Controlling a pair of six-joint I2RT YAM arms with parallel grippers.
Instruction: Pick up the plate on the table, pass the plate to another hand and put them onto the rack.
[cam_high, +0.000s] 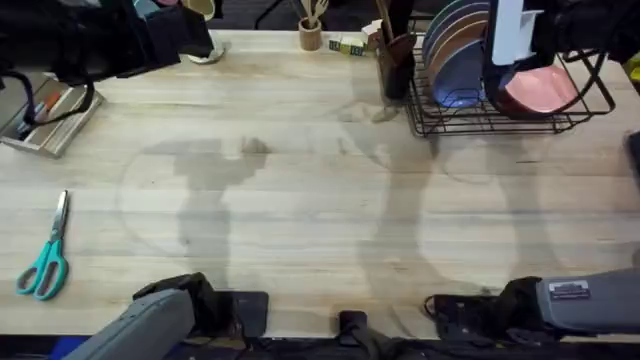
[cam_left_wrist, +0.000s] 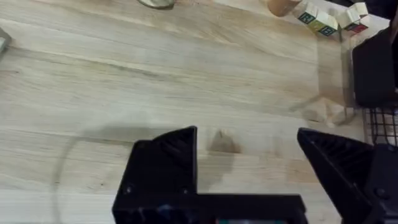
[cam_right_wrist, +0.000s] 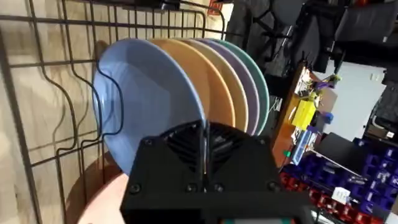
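Left gripper (cam_left_wrist: 245, 171): jaws wide, empty, over bare table (cam_high: 300, 200) at about 11 o'clock. Right gripper (cam_right_wrist: 204, 155): fingers closed together, holding the blue plate's rim, at 1 o'clock over the rack (cam_high: 500, 122), far the nearer arm. Plate (cam_right_wrist: 149, 106): periwinkle, glossy, standing on edge in the rack just ahead of the right gripper, foremost in a row of tan, purple and green plates.

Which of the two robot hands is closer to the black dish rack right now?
The right gripper sits right at the rack, holding its blue plate. The left gripper hangs open over bare table, farther away.
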